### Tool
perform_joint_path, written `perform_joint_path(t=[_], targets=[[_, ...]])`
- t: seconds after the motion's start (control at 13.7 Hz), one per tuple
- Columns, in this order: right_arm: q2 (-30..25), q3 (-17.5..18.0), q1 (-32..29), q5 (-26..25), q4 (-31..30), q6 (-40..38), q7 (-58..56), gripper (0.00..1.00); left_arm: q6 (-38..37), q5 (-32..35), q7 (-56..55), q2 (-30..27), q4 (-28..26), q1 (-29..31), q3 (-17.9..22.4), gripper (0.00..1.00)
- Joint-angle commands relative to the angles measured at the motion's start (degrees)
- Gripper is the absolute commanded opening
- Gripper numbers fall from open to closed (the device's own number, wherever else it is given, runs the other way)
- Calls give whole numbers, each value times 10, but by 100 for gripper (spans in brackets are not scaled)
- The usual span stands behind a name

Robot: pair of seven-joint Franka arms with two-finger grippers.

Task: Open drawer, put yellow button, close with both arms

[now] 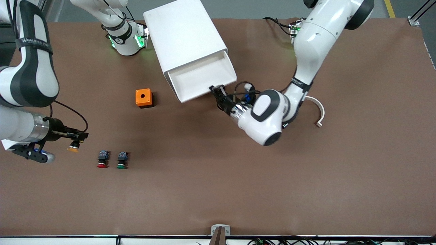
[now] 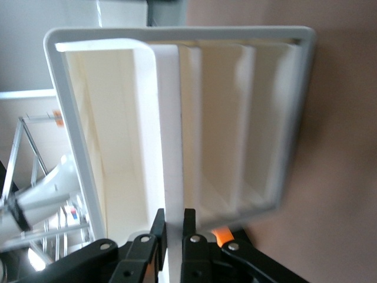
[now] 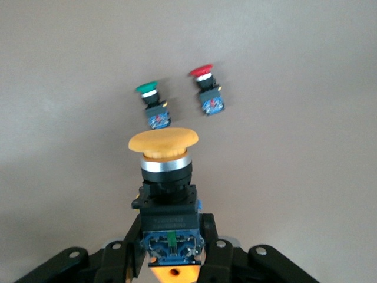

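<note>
1. A brown surface (image 1: 238, 190) carries a large white cabinet (image 1: 185, 37) standing upright near the robots' bases, its drawer fronts facing the front camera at an angle.
2. The drawer (image 1: 204, 76), the topmost tray of the cabinet, is pulled out; its white inside shows nothing in it.
3. The left gripper (image 1: 217, 91) sits at the drawer's front edge, at about five o'clock from the cabinet's middle in the front view. In the left wrist view its jaws are clenched on the thin front wall of the drawer (image 2: 171, 135), one black finger (image 2: 156, 227) on each side of it.
4. The right gripper (image 1: 76, 139) is over the surface toward the right arm's end of the table, at about eight o'clock from the cabinet. Its jaws are grasping the yellow button (image 1: 73, 147) by its black-and-blue body, cap pointing away from the wrist.
5. In the right wrist view the yellow button (image 3: 164, 147) is held clear of the surface.
6. A red-capped button (image 1: 102, 159) and a green-capped button (image 1: 122, 160) lie side by side on the surface, near the held button and apart from it.
7. An orange box (image 1: 143, 98) with a round hole on top stands at about nine o'clock from the open drawer.
8. A curved white piece (image 1: 318, 110) lies on the surface beside the left arm.
</note>
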Motion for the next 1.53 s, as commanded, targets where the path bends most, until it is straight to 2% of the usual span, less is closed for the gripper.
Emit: perform_joint_path(t=[0.0,0.07,0.15,0.22,0.29,0.51,0.8,1.09,1.24,1.46], targets=[[-28,-3,45,16,-6,-23,110,0,37,-6,12,0,17,9,-4,1],[-32,-2,62,23,-5,-35,158,0,44,-6,15,-2,17,10,-3,3],[-38,-2,78,40,-5,-42,200,0,44,-6,15,-2,17,13,-3,20],[-45,-2,95,53,-7,-44,245,0,44,-6,15,-2,17,17,-4,77],[-50,-2,113,61,-9,-44,289,0,44,-6,15,-2,17,17,-4,98],[-51,-2,175,66,-11,-43,428,0,43,1,26,-6,26,32,7,99],[-50,-3,234,93,-14,-25,578,0,43,1,93,-13,38,60,51,99],[-48,-3,297,106,-51,60,698,1,38,4,161,-24,39,68,114,99],[-47,-3,321,106,-59,98,748,1,37,69,231,-49,38,68,127,99],[-37,-3,364,106,-80,176,821,1,31,174,300,-71,36,67,122,99]])
